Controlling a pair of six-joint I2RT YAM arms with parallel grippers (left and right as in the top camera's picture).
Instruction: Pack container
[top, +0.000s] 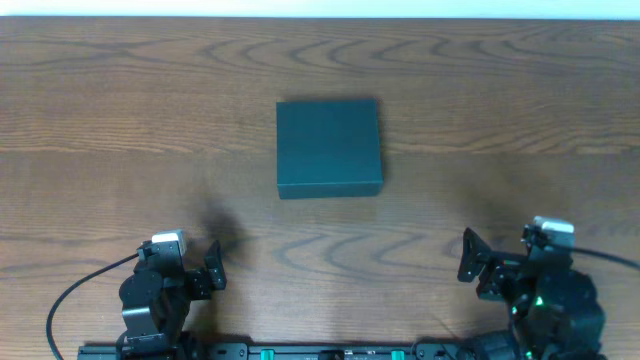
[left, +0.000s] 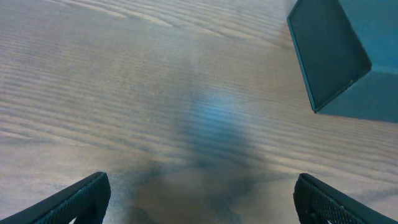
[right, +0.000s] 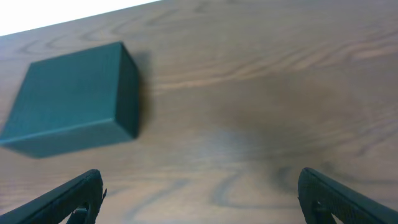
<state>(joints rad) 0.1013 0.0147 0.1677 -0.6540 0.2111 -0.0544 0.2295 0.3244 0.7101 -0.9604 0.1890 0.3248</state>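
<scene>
The container (top: 328, 146) is a dark teal-green square box with its lid shut, lying at the middle of the wooden table. It also shows at the top right of the left wrist view (left: 339, 53) and at the left of the right wrist view (right: 74, 99). My left gripper (top: 212, 270) sits near the front left edge, open and empty (left: 202, 199). My right gripper (top: 470, 258) sits near the front right edge, open and empty (right: 199, 196). Both grippers are well short of the container.
The wooden table (top: 520, 120) runs across the whole view, with a white strip along its far edge. A black cable (top: 75, 285) loops by the left arm's base. No snack packets are in view.
</scene>
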